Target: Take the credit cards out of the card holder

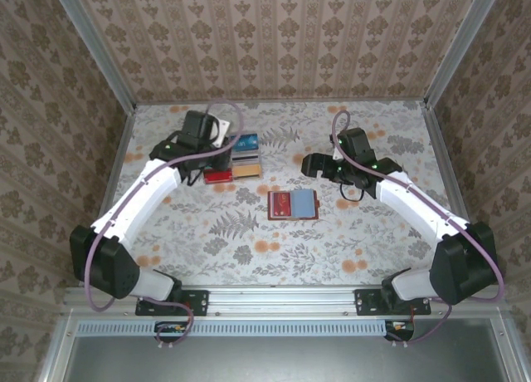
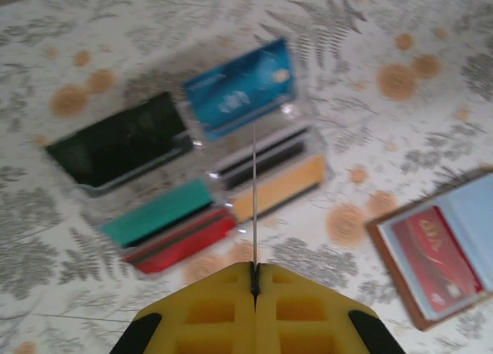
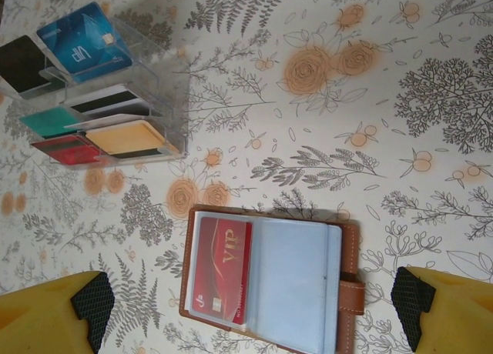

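Brown leather bifold wallet [image 3: 351, 254], lower centre: red plastic card [image 3: 221, 269] reads "VIP". Right gripper [image 3: 250, 302] spread wide, empty. Left gripper [image 2: 254, 271] pinched on thin pale card [image 2: 254, 177], edge-on.

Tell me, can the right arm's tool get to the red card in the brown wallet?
Probably yes. The right tool hangs open close to the open card holder, and the red card shows in its pocket with nothing between them.
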